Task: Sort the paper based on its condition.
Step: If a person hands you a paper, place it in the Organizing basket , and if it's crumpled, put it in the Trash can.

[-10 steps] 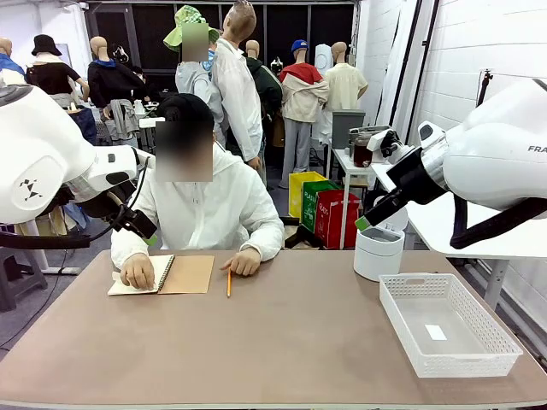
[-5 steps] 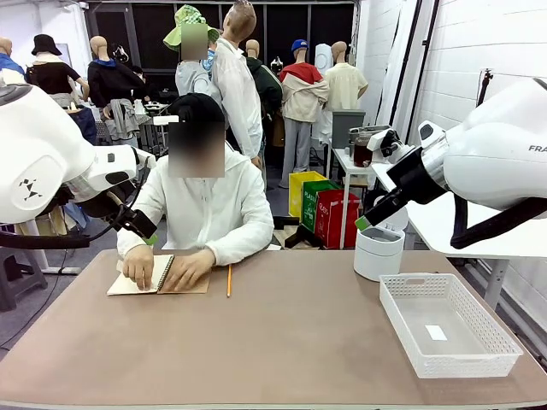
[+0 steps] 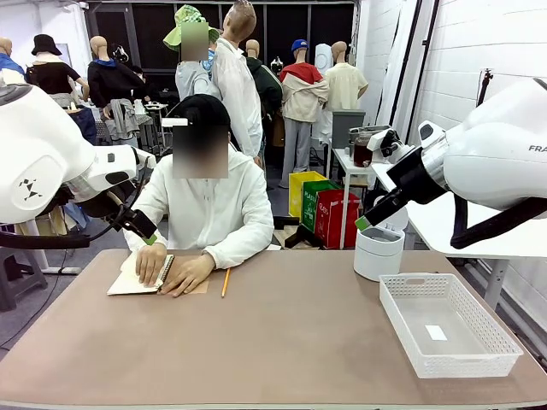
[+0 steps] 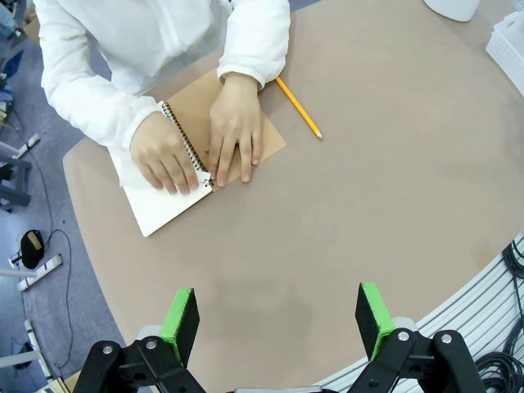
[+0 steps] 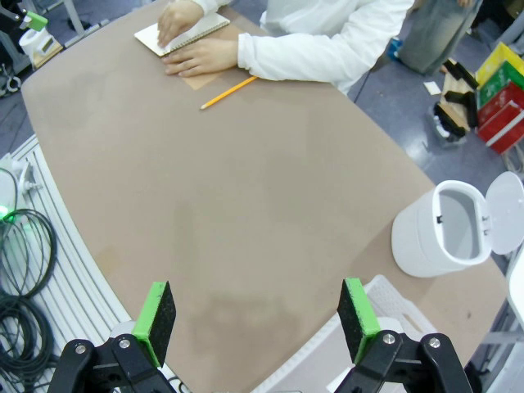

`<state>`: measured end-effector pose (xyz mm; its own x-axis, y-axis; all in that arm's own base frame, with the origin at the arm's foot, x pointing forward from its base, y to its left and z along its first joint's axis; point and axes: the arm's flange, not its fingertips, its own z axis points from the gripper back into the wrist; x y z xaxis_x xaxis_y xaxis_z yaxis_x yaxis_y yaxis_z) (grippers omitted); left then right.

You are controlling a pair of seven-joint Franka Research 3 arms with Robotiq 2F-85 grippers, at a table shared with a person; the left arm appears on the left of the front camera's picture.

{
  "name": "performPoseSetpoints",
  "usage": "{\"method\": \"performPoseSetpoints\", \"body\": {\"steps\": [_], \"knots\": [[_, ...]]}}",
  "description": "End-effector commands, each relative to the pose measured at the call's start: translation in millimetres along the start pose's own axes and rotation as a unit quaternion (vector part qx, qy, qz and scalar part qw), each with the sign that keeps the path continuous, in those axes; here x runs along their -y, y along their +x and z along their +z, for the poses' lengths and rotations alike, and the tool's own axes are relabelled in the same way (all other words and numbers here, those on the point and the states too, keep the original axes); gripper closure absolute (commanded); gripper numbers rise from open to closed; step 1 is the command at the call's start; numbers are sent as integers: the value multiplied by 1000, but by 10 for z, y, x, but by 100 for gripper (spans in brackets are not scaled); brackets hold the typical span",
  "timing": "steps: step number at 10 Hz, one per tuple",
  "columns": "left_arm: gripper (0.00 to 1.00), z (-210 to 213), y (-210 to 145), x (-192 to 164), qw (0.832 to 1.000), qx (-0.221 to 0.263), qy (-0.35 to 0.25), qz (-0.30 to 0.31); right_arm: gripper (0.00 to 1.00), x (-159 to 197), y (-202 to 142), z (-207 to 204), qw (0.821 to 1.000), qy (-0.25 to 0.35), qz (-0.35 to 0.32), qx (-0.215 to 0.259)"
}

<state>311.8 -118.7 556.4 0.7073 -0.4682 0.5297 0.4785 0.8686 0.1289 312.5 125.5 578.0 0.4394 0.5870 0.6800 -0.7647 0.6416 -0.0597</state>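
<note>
We hold our white left arm (image 3: 51, 162) and white right arm (image 3: 500, 158) raised on either side, the black two-finger left gripper (image 4: 276, 318) and right gripper (image 5: 255, 315) hovering, green-padded jaws spread wide.

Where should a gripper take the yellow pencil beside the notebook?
Probably mid-shaft of the pencil, straight down from above, jaws across its length: it lies flat on the table, thin, with bare tabletop on both sides, apart from the person's hand.

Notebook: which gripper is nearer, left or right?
Left. The left gripper hangs above the notebook end of the table; the right gripper hangs at the opposite end, by the white bin.
</note>
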Motion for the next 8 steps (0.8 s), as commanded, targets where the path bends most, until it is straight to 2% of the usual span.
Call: {"method": "performPoseSetpoints", "body": {"steps": [1, 8], "knots": [[0, 7, 3, -7, 1000, 3, 0, 2, 0, 1, 0, 2, 1000, 2, -2, 1], [0, 7, 3, -7, 1000, 3, 0, 2, 0, 1, 0, 2, 1000, 2, -2, 1]]}}
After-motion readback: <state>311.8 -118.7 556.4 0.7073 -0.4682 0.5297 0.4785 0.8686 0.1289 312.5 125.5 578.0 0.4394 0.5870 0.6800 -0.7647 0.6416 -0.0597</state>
